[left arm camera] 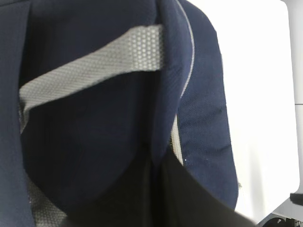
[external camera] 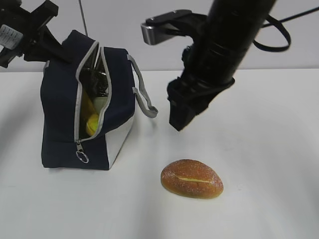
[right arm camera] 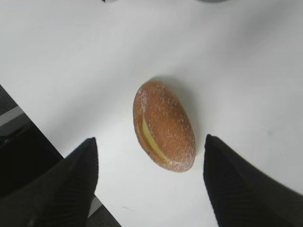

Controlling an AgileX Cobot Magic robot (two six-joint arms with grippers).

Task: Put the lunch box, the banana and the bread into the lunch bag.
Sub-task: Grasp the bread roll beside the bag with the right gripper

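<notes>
The navy lunch bag (external camera: 60, 114) stands at the left with its zipper open. Yellow banana (external camera: 91, 124) shows in the opening, with a pale green edge above it that looks like the lunch box (external camera: 101, 102). My left gripper (external camera: 56, 55) is shut on the bag's top rear edge; in the left wrist view the lunch bag (left arm camera: 94, 142) and its grey strap (left arm camera: 94, 66) fill most of the picture. The bread (external camera: 192, 178) lies on the table in front. My right gripper (external camera: 180, 118) hangs open above it, and the bread (right arm camera: 163, 125) sits between and below its fingertips (right arm camera: 90, 146).
The white table (external camera: 269, 149) runs to the right and front. A grey strap handle (external camera: 144, 99) hangs off the bag's right side, close to the right gripper. The zipper's ring pull (external camera: 82, 157) dangles at the bag's base. A table edge (right arm camera: 28, 123) shows left of the bread.
</notes>
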